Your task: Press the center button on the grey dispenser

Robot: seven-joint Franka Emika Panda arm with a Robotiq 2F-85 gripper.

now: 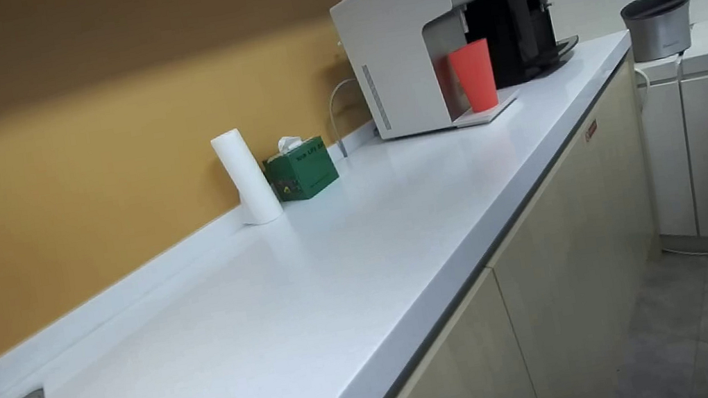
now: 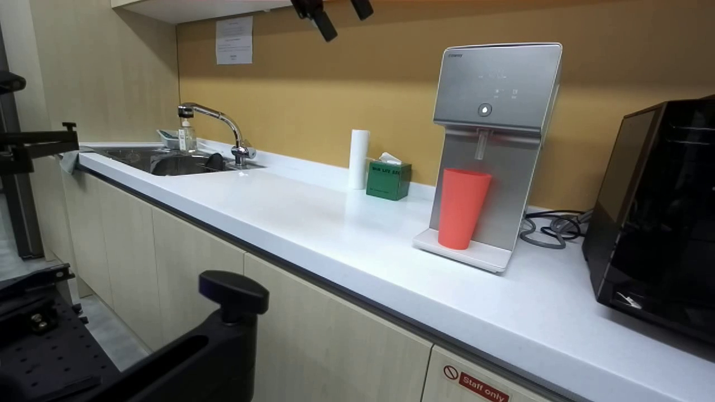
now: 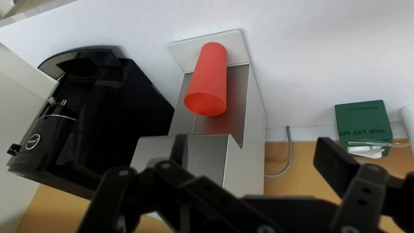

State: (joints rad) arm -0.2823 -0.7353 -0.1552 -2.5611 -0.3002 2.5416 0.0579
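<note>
The grey dispenser (image 1: 403, 58) stands on the counter against the wall, and shows in an exterior view from the front (image 2: 514, 156). Its round center button (image 2: 485, 110) is lit on the upper front panel, above the spout. A red cup (image 2: 462, 209) stands on its drip tray. My gripper (image 2: 344, 21) is high up, left of and apart from the dispenser in that view. In the wrist view my gripper (image 3: 255, 157) is open and empty, its left finger overlapping the dispenser front (image 3: 207, 153). The button cannot be made out there.
A black coffee machine (image 3: 106, 119) stands beside the dispenser. A green tissue box (image 2: 389, 180) and a white paper roll (image 2: 358, 159) stand on its other side. Cables (image 2: 550, 226) lie behind it. A sink with a faucet (image 2: 226, 123) is farther along the counter (image 2: 313, 212).
</note>
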